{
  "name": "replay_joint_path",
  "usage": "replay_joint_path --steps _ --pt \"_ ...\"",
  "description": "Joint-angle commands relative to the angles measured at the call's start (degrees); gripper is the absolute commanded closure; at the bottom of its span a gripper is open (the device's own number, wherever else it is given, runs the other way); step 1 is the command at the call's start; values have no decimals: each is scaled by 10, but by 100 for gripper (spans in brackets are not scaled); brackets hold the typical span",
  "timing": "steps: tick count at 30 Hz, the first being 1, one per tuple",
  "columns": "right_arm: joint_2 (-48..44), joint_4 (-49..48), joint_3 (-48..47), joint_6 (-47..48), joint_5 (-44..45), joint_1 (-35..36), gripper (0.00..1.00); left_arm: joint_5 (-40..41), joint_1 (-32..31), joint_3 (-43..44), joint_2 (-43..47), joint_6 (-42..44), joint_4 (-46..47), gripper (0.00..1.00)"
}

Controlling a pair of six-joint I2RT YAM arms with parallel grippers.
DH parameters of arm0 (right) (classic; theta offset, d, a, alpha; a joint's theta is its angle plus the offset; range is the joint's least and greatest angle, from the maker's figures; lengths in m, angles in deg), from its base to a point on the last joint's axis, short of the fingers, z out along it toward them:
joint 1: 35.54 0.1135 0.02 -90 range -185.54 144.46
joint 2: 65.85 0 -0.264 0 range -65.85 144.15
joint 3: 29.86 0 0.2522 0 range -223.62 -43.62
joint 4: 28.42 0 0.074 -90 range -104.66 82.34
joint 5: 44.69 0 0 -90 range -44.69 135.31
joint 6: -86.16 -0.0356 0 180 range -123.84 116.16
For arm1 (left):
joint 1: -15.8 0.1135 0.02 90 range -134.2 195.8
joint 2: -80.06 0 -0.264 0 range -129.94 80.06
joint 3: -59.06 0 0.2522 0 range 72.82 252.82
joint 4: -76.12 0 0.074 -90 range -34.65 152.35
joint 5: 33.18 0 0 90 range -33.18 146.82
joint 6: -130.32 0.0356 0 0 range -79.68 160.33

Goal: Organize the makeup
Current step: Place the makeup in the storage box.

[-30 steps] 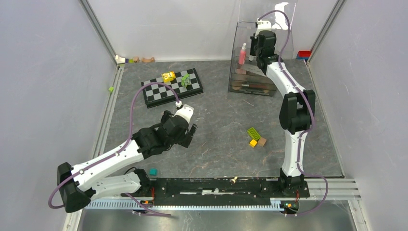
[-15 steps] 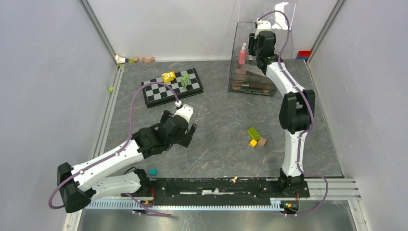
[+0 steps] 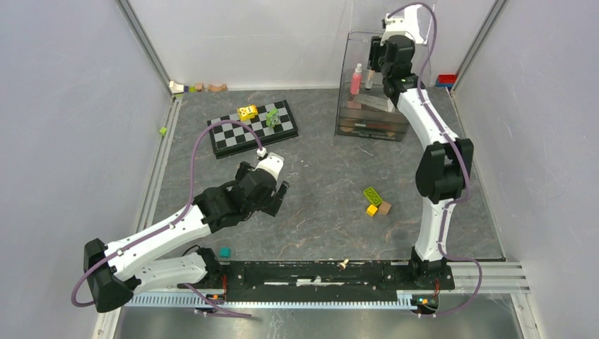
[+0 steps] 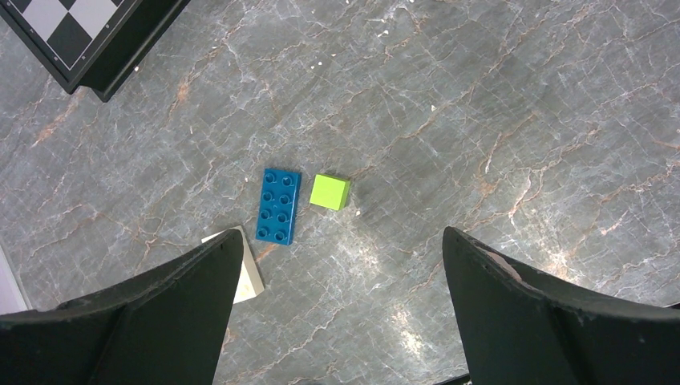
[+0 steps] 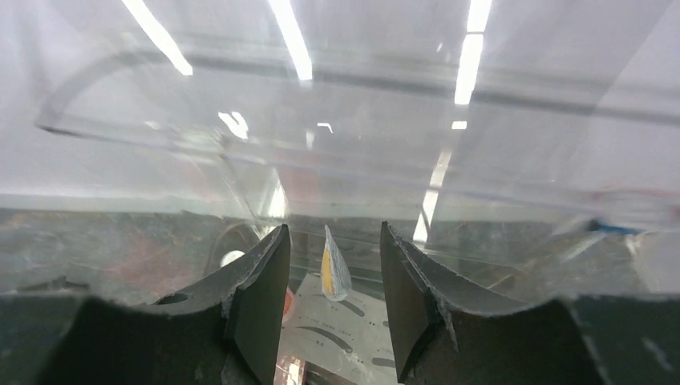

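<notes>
Left claw [image 4: 341, 245]: apart, above blue studded plastic brick [image 4: 279, 204].
Right claw [image 5: 330, 241]: apart, at clear acrylic organizer [image 3: 372, 113], worktop [image 3: 318, 212] far-right corner.

1 tube [image 3: 356, 79], 1 chessbd [image 3: 232, 135], 2 arms [image 3: 166, 229]

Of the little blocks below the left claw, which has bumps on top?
The blue brick: it has eight studs and lies between the smooth lime cube and the half-hidden cream block.

No words, numbers or brand marks can be read anywhere. The white card [image 5: 345, 341] shows dark curved shapes and tiny print.
</notes>
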Motion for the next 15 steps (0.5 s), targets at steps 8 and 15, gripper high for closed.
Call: replay_joint_path --steps 8,15 --pt "-303 -41 184 -57 7 -1 47 42 6 17 60 -48 3 0" --pt "-481 -30 381 -132 -44 2 47 51 7 57 74 -160 -64 0"
